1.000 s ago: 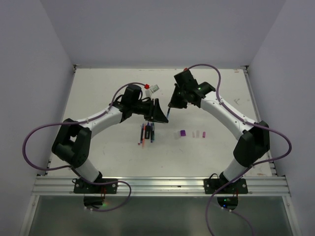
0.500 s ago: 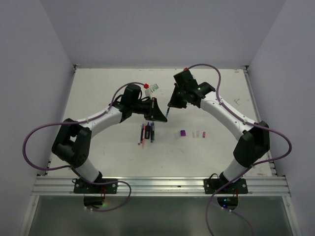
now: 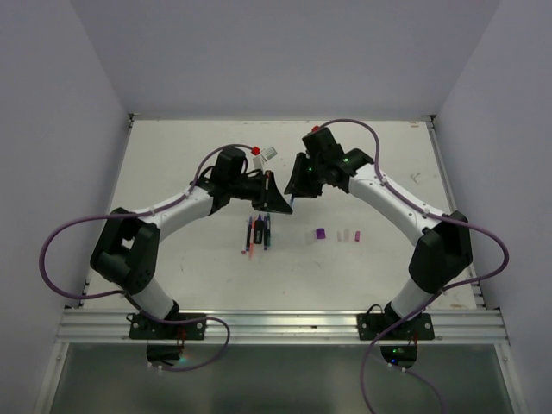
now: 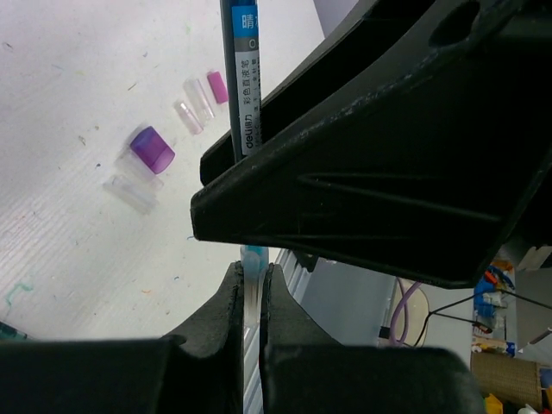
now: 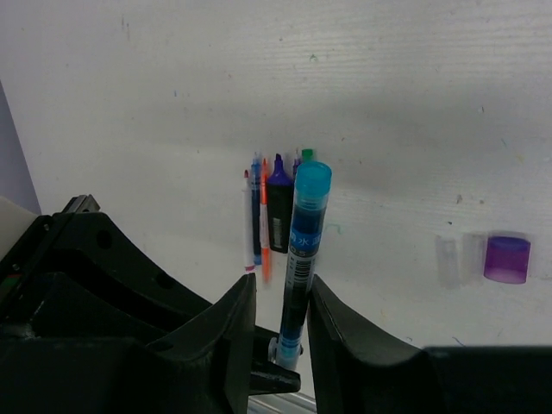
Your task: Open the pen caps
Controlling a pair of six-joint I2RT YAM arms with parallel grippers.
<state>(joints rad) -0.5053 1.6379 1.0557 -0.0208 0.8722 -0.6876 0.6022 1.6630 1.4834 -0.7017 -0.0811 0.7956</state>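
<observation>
Above table [image 3: 345, 276] centre, left gripper [image 4: 251, 278] clamped on blue pen [image 5: 306, 216] end; right gripper [image 5: 282, 291] jaws slightly apart around barrel.

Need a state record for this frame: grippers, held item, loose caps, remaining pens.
left gripper: shut on one end of the blue pen
right gripper: open; jaws straddle the same pen, with a gap showing on one side
blue pen: held off the table, running between both grippers
purple cap: loose on the table, to the right of the pen bunch
pale caps: loose, in the same row as the purple cap
other pens: lying side by side on the table, below the grippers in the top view
</observation>
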